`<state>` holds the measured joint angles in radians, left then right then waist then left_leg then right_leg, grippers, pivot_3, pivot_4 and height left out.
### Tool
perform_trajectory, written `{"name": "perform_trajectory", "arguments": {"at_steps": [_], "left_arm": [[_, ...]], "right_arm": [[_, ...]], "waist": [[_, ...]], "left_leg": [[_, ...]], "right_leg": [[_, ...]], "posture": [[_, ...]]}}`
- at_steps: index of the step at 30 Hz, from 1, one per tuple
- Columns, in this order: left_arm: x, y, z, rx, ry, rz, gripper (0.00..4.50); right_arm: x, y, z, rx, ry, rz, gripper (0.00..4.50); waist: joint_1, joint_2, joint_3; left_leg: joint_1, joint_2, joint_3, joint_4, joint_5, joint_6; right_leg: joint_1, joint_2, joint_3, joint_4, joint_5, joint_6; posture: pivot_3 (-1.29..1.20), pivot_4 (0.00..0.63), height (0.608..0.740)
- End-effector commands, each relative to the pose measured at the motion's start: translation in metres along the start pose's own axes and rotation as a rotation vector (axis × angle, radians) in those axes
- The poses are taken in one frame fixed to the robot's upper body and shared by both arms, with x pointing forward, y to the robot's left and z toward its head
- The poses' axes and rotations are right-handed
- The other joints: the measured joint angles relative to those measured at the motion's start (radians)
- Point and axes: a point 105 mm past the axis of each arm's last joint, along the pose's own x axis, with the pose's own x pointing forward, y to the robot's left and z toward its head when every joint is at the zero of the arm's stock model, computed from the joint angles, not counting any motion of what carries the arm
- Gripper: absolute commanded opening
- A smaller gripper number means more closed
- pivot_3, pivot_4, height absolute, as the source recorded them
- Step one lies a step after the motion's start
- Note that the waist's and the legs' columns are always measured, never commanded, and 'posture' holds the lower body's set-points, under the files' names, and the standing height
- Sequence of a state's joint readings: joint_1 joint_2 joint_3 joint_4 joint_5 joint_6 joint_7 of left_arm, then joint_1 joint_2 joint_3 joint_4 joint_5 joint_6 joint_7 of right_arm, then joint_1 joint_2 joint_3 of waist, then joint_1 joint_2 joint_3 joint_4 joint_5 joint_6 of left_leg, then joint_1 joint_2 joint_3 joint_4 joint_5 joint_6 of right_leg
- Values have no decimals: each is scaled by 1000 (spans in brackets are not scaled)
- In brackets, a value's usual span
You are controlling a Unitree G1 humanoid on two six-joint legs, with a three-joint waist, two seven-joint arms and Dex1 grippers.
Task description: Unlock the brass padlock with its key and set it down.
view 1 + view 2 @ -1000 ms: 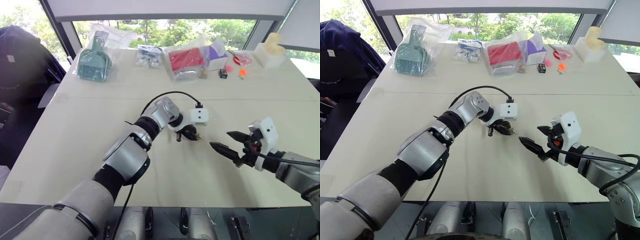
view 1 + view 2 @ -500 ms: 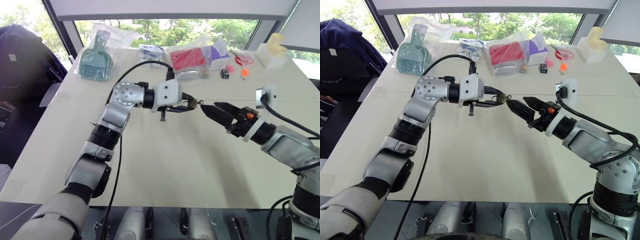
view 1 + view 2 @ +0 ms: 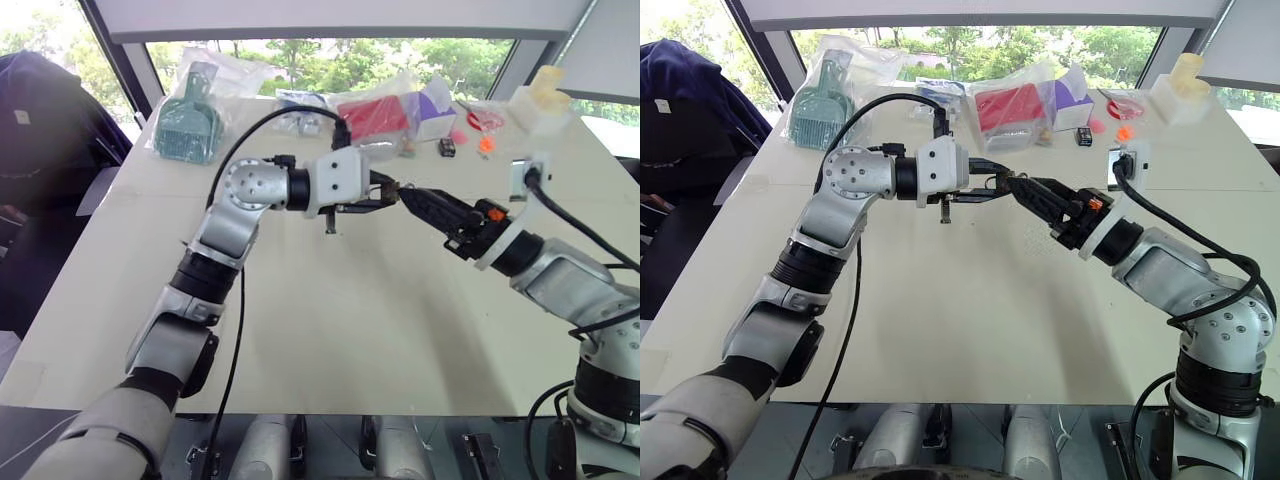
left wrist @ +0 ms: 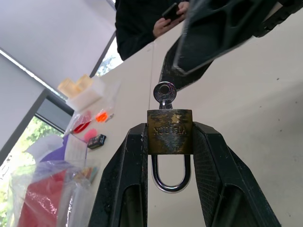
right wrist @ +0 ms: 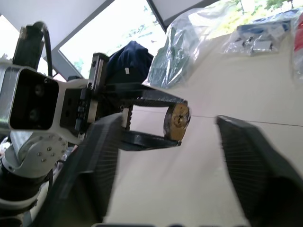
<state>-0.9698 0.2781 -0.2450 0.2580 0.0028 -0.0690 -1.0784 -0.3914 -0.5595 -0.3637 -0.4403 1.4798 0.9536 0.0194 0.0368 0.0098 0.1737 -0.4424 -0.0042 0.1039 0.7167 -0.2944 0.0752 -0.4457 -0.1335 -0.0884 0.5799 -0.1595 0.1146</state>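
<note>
My left gripper (image 4: 169, 138) is shut on the brass padlock (image 4: 169, 132) and holds it raised over the middle of the table (image 3: 330, 320). The silvery shackle (image 4: 169, 177) points back toward the wrist. The key (image 4: 164, 92) sticks out of the lock's far end. My right gripper (image 5: 168, 122) has come in from the right to face the left gripper (image 3: 385, 190). Its fingers (image 5: 102, 151) are apart, one on each side of the key end of the padlock (image 5: 177, 122). From the head views the right gripper's (image 3: 1020, 188) tips reach the lock.
Along the table's far edge lie a green item in a plastic bag (image 3: 188, 125), a bagged red box (image 3: 372, 118), a white box (image 3: 545, 100) and small black and orange bits (image 3: 447, 147). A person holding a phone (image 4: 156, 23) stands beyond the table. A dark jacket (image 3: 40, 110) hangs at the left.
Both arms rose off the table; the left one lifted the padlock. The right gripper moved in toward the lock's key end and its fingers narrowed.
</note>
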Motion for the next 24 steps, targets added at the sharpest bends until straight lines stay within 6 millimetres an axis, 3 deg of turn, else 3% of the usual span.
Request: {"name": "perform_trajectory", "arguments": {"at_steps": [1,3,9,17,24], "left_arm": [[0,4,17,45,-55,11,730],[0,5,19,55,-61,14,730],[0,7,26,111,-76,41,730],[-4,2,28,333,-68,62,730],[-4,23,35,440,-81,215,730]], "right_arm": [[0,13,7,3,-51,38,1125],[1,14,4,12,-40,34,58],[6,11,-3,44,-25,24,18],[9,4,4,147,-140,-11,18],[13,4,-11,206,-114,-25,18]], "waist": [[0,0,0],[1,0,0],[0,0,0],[1,0,0],[0,0,0]], "left_leg": [[0,0,0,0,0,0],[0,0,0,0,0,0],[0,0,0,0,0,0],[0,0,0,0,0,0],[0,0,0,0,0,0]], "right_leg": [[0,0,0,0,0,0],[0,0,0,0,0,0],[0,0,0,0,0,0],[0,0,0,0,0,0],[1,0,0,0,0,0]], "posture": [[0,150,735],[0,150,735],[0,150,735],[0,150,735],[0,150,735]]}}
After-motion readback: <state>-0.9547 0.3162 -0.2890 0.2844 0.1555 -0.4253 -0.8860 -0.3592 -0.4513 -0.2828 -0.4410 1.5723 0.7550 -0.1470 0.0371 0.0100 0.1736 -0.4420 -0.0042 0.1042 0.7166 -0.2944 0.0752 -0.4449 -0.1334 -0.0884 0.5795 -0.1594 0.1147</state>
